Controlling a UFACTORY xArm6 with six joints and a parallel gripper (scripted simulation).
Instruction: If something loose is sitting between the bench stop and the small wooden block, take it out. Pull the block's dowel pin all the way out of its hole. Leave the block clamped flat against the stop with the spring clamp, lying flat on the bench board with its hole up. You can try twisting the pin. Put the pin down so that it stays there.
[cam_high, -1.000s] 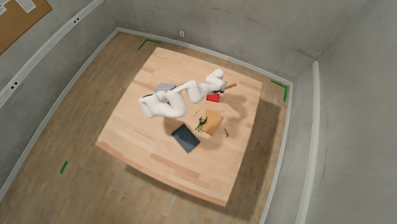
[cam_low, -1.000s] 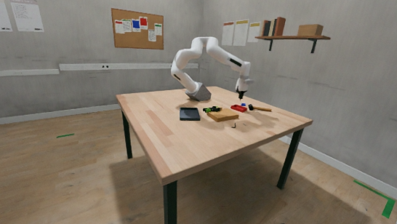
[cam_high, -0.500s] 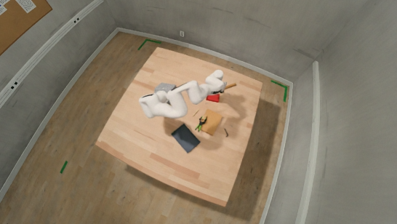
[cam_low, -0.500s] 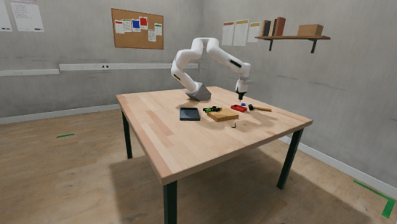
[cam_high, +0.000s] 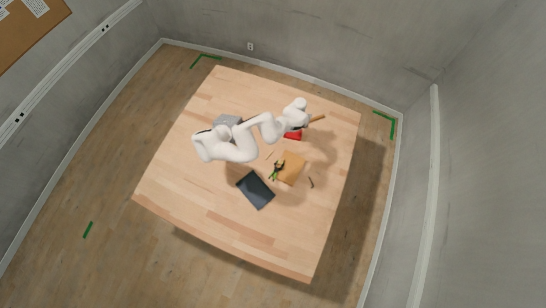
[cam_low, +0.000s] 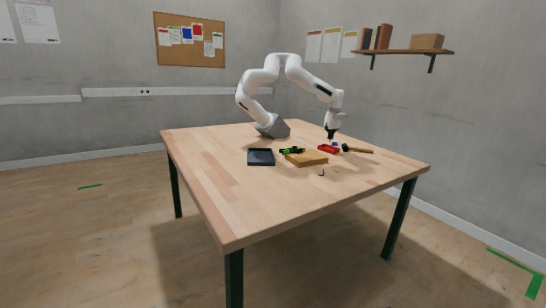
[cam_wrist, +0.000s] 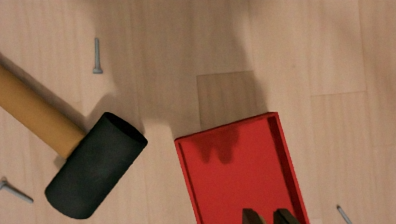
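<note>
My gripper (cam_low: 331, 135) hangs just above the red tray (cam_low: 328, 148), far from the bench board (cam_low: 306, 157). In the wrist view the fingertips show at the bottom edge, over the red tray (cam_wrist: 240, 172). They are shut on a small thing. It looks like the wooden dowel pin between the fingertips, and the wrist view just shows it. The green and black spring clamp (cam_high: 275, 170) lies at the left edge of the bench board (cam_high: 291, 167). The block and the stop are too small to make out.
A black-headed mallet (cam_wrist: 92, 167) with a wooden handle lies beside the red tray, with loose nails (cam_wrist: 97, 56) around it. A dark flat tray (cam_high: 255, 189) sits left of the board. A small hex key (cam_high: 311, 182) and a thin pale stick (cam_high: 270, 155) lie near the board.
</note>
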